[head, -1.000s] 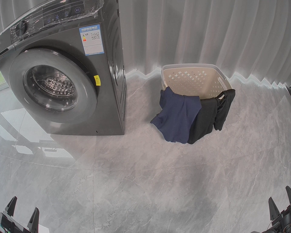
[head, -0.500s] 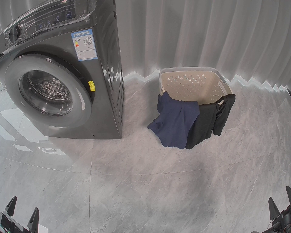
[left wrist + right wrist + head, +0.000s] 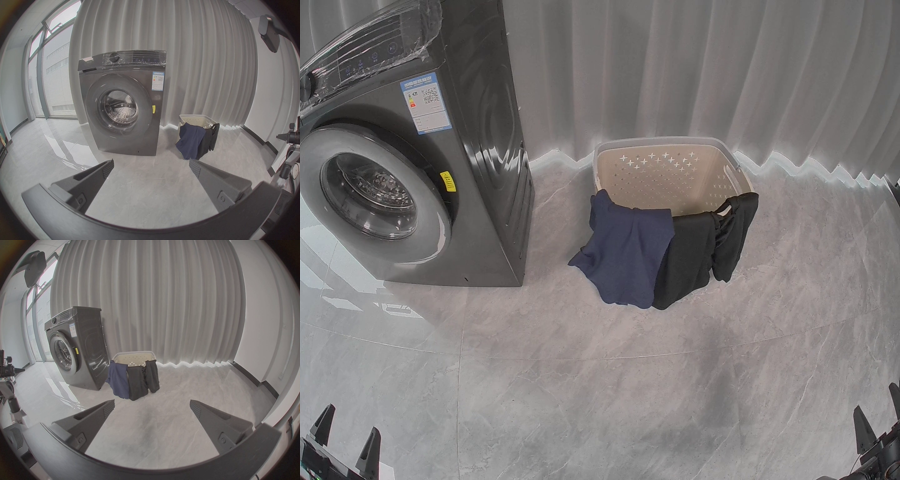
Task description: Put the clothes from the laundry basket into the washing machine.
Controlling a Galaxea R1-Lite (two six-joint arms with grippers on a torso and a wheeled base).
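Grey marble-look tile floor, white pleated curtain behind.

Head view, left to right:
- left gripper at 7 o'clock, fingers spread, holding nothing
- dark grey front-loading washing machine at 10 o'clock; its round glass door looks closed
- beige perforated plastic laundry basket at 12 o'clock, close to the curtain
- navy blue garment and black garment draped over the basket's near rim, hanging to about floor level
- right gripper at 5 o'clock, also spread and empty

Risks, my read:
- The door needs opening first, otherwise a grabbed garment has nowhere to go.
- The garments overlap, so pinching the navy one may drag the black one out onto the floor.
- The basket looks light, so pulling on draped cloth could slide or tip it.
- The black cloth at the right handle may be caught there; can't tell.

Clothes sit well apart from both grippers, roughly 1 o'clock from the left and 11 o'clock from the right. The black garment is the nearer one to the right gripper. No contact with either garment.
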